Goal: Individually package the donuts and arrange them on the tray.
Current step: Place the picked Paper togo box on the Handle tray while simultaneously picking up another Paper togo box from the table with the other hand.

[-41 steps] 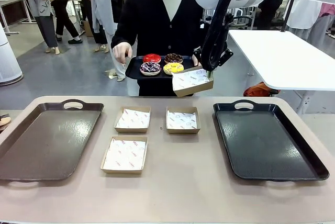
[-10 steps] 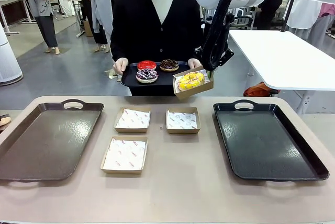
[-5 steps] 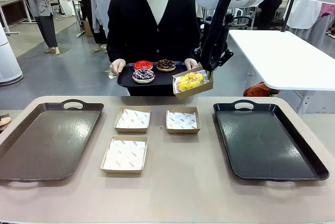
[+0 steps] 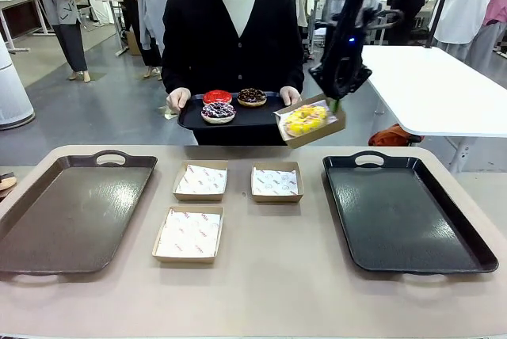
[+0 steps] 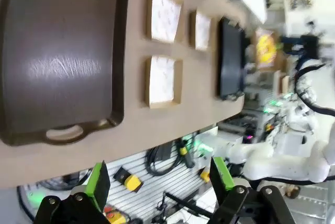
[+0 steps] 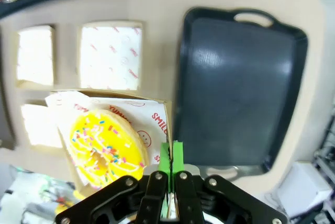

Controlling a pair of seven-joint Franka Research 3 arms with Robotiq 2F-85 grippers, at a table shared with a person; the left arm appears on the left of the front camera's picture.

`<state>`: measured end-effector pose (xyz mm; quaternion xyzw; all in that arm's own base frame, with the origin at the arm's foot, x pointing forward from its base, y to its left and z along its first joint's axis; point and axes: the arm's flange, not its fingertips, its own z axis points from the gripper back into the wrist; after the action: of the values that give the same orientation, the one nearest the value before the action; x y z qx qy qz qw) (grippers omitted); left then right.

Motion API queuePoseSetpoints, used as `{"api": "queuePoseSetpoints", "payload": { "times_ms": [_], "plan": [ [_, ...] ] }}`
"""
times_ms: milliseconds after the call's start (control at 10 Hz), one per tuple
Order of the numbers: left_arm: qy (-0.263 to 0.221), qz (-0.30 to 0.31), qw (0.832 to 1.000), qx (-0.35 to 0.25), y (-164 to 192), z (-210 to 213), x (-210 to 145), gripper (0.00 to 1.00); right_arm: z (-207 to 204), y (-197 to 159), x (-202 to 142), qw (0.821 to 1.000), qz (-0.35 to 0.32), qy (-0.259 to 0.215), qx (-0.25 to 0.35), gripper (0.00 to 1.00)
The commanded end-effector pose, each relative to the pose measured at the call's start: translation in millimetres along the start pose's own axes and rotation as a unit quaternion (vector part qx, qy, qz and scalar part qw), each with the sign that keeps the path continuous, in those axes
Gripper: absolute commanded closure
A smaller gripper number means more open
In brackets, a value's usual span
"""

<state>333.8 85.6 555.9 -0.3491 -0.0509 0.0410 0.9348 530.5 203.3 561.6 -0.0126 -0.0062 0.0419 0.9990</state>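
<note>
My right gripper [image 4: 336,102] is shut on the edge of a cardboard box [image 4: 310,122] that holds the yellow-glazed donut [image 4: 305,119], in the air above the table. In the right wrist view the pads [image 6: 170,162] pinch the box wall [image 6: 165,124] beside the yellow donut [image 6: 107,148]. Across the table, a person holds a small dark tray [image 4: 245,117] carrying the red donut [image 4: 217,97], the chocolate donut [image 4: 252,95] and the purple sprinkled donut [image 4: 218,111]. My left gripper [image 5: 159,179] is open with nothing between its fingers, high above the table.
On the table lie a brown tray [image 4: 71,212] at left and a black tray [image 4: 404,212] at right. Between them sit three paper-lined boxes [image 4: 200,180] [image 4: 276,181] [image 4: 188,233]. A white table [image 4: 436,85] stands behind at right.
The yellow donut has gone from the person's tray into the box. My right gripper has carried the box to the right, away from that tray. The person's tray shifted slightly left.
</note>
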Motion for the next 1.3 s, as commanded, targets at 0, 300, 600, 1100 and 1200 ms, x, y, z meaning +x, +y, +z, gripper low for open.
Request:
{"api": "queuePoseSetpoints", "payload": {
  "times_ms": [0, 300, 600, 1100, 1200],
  "plan": [
    [0.033, -0.004, 0.997, 0.075, -29.2, -25.7, 7.3, 0.0, -9.2, -48.7, -40.3, 1.0, 0.019, -0.011, 0.012, 0.99],
    [0.048, -0.012, 0.983, 0.178, -78.1, -86.7, 10.0, 0.0, -30.4, -86.9, -77.2, 0.999, 0.009, -0.009, 0.041, 0.99],
    [0.038, -0.032, 0.965, 0.258, -106.1, -149.9, 1.2, 0.0, -61.9, -110.7, -107.4, 0.998, 0.002, -0.011, 0.068, 0.99],
    [0.016, -0.063, 0.951, 0.303, -119.6, -236.6, -15.3, 0.0, -111.8, -143.5, -117.4, 0.994, -0.069, 0.005, 0.079, 0.99],
    [0.008, -0.073, 0.948, 0.311, -120.4, -256.9, -17.5, 0.0, -117.2, -144.3, -119.3, 0.994, -0.078, 0.008, 0.079, 0.99]
  ]
}}
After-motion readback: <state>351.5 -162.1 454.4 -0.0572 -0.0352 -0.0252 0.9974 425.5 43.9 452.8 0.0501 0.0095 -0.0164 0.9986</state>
